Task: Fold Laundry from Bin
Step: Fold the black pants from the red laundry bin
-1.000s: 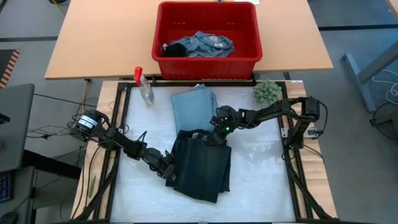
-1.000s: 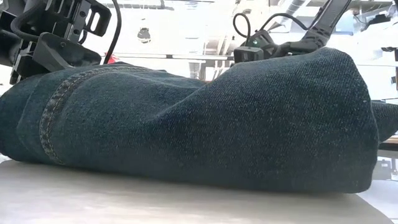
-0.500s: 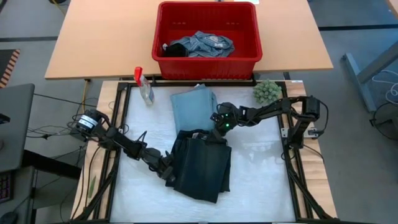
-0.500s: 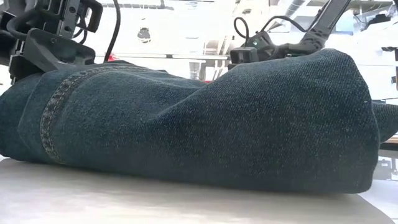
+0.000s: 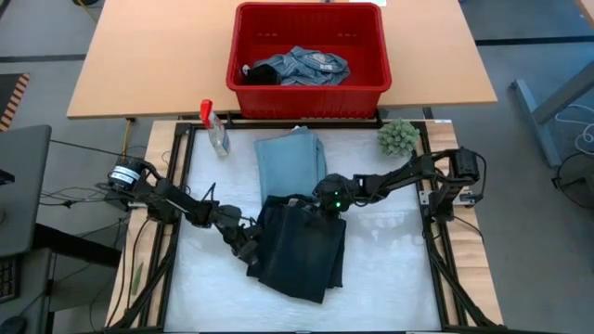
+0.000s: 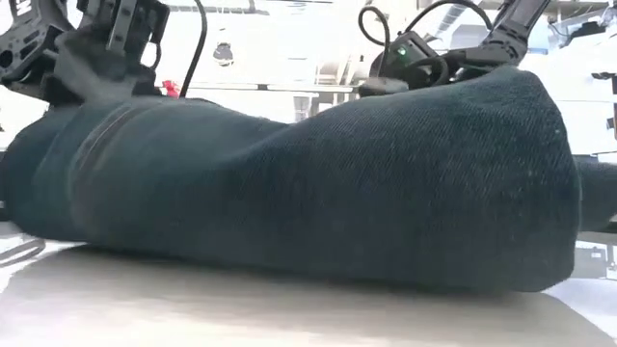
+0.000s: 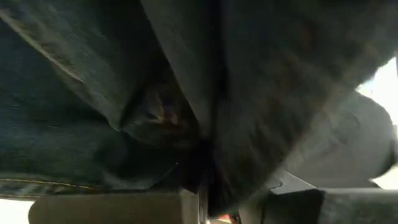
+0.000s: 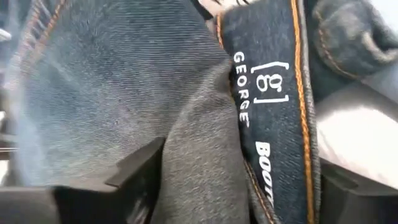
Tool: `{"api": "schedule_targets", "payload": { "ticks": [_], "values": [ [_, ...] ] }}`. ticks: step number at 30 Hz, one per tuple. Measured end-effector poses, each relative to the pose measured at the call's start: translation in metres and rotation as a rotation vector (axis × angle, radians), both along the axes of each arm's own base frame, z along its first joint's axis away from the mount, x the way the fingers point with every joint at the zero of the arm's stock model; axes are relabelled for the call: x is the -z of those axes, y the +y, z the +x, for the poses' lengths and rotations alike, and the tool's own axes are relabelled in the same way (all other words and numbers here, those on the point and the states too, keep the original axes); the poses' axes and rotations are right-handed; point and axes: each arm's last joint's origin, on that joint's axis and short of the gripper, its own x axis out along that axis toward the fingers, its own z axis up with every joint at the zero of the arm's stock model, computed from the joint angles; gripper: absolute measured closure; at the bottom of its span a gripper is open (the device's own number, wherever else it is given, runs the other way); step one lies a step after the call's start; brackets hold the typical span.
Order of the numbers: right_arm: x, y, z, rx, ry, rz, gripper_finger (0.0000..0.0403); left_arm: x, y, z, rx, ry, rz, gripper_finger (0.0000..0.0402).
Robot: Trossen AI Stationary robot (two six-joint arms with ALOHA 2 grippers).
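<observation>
Two garments lie on the bench [image 5: 390, 269]. Nearest is a pair of dark jeans [image 5: 302, 246], part-folded into a rough rectangle with one corner askew. The left gripper [image 5: 249, 249] is at the jeans' left edge with its fingers closed on a bunch of the denim, which fills the left wrist view. The right gripper [image 5: 327, 206] sits at the jeans' upper right corner, at the waistband; its fingers stand wide apart on either side of the waistband, whose inner label shows in the right wrist view, and I cannot tell whether they grip it or merely straddle it.

Just behind the jeans, with its near edge overlapped by them, lies a light blue garment [image 5: 290, 162] already folded flat. A spray bottle [image 5: 215, 130] and a fuzzy green ball [image 5: 397, 137] stand at the bench's far corners.

Farthest off, on a separate wooden table [image 5: 148, 56], the red bin [image 5: 308, 88] holds at least one faded denim-like piece [image 5: 306, 65] and a scrap of something black [image 5: 260, 72].

By my judgement the job is about midway: one piece done, the jeans needing a final fold and squaring, and the bin's contents untouched.
</observation>
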Motion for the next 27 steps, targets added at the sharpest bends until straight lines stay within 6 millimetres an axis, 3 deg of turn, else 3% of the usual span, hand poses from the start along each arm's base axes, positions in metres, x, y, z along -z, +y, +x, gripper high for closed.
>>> {"api": "schedule_targets", "payload": {
  "ticks": [5, 11, 16, 22, 25, 27],
  "values": [
    [0.009, 0.008, -0.006, 0.003, 0.107, -0.103, 0.0171, -0.024, 0.008, -0.003, 0.026, -0.085, -0.041, 0.0358],
    [0.009, 0.019, -0.006, -0.023, 0.104, -0.131, 0.0341, -0.054, 0.023, -0.012, -0.001, -0.194, -0.022, 0.0358],
    [0.011, 0.025, -0.007, -0.017, 0.118, -0.128, 0.034, -0.065, 0.033, -0.027, -0.02, -0.185, 0.075, 0.0358],
    [0.012, 0.025, -0.01, -0.018, 0.148, -0.118, 0.034, -0.064, 0.037, -0.053, -0.027, -0.03, 0.179, 0.0358],
    [0.012, 0.025, -0.009, -0.023, 0.142, -0.104, 0.0339, -0.063, 0.041, -0.062, -0.117, 0.012, 0.273, 0.0358],
    [0.011, 0.025, -0.008, -0.011, 0.123, -0.084, 0.0315, -0.064, 0.044, -0.064, -0.224, -0.001, 0.375, 0.0358]
  ]
}}
